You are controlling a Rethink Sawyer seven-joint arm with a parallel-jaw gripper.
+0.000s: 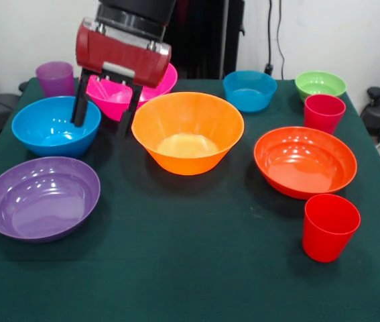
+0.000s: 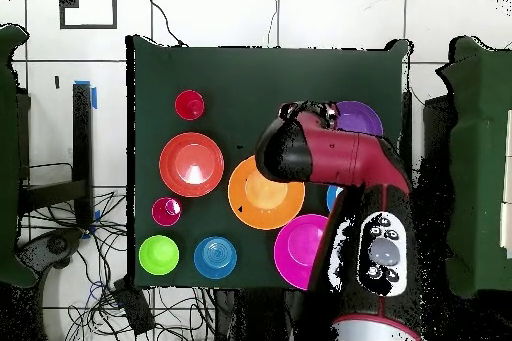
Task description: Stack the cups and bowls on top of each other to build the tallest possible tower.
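1. Every glossy round plastic bowl sits apart and empty: orange [image 1: 187, 131] central, pink [image 1: 119, 96] behind it, purple [image 1: 41, 197] nearest.
2. Two-fingered gripper [image 1: 104, 111], spread, holds nothing, between blue bowl [image 1: 55, 125] and orange.
3. Red tumblers [image 1: 330, 226] stand upright on dark green cloth [image 1: 196, 268].

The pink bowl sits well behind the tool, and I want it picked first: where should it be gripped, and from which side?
Probably the pink bowl's thin rim, from above, one finger inside and one outside. It stands upright and open, too wide to span. The open tool hangs high, well in front of it, so its near rim, beside the medium blue bowl, seems handiest.
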